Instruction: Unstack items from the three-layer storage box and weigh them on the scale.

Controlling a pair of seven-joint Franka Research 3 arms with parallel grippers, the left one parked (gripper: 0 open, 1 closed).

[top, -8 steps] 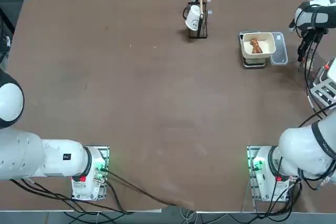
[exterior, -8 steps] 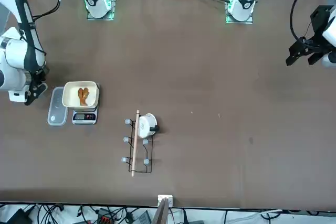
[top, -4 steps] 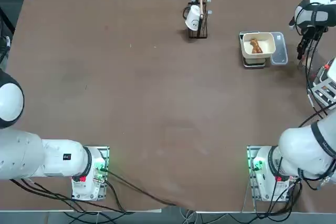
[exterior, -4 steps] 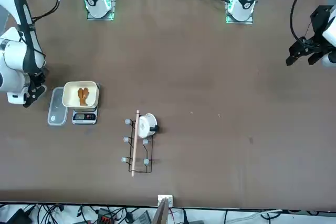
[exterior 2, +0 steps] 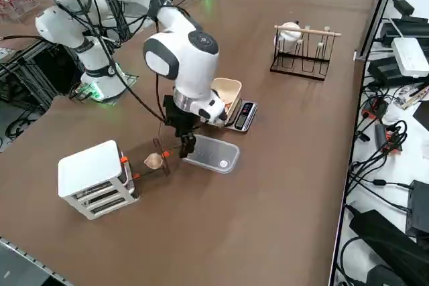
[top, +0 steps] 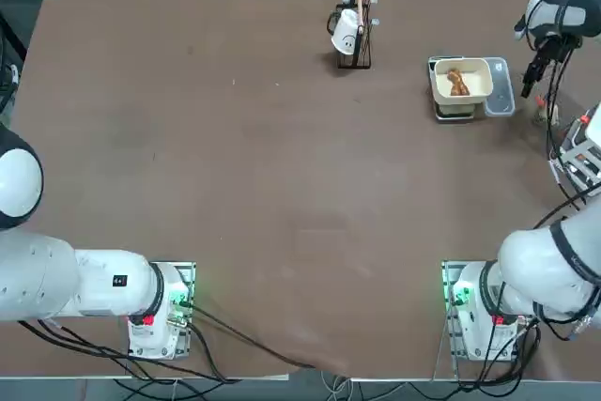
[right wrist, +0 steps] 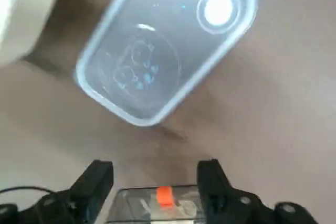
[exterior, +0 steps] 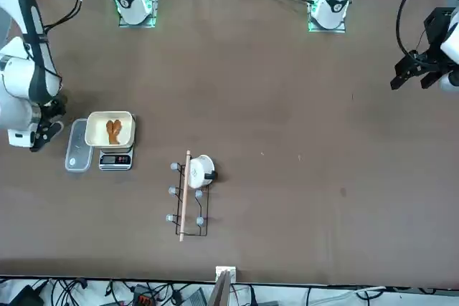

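Open Fingers Are Straddling a Clear Drawer

The right gripper (right wrist: 156,166) is hovering above the clear drawer (right wrist: 126,203), its fingers standing wide apart and gripping nothing. The drawer is sitting beside the storage box (exterior 2: 87,172), near the tabletop's (exterior 2: 268,199) robot-right edge. Its thin plastic is probably going to feel light, stiff and slippery, so the orange tab (right wrist: 165,196) is offering the best hold; a level lift should be keeping the pale lump (exterior 2: 153,161) from rolling. That lump looks light and perhaps fragile, calling for a gentle pinch round its middle.

One box, one drawer out and one pale lump are showing. Nearer the far right corner, one scale (exterior: 115,159) is carrying one cream tray (exterior: 95,132) holding brown food (exterior: 113,130), seemingly one forked piece, possibly two. One translucent lid (exterior 2: 213,154) is lying alongside.
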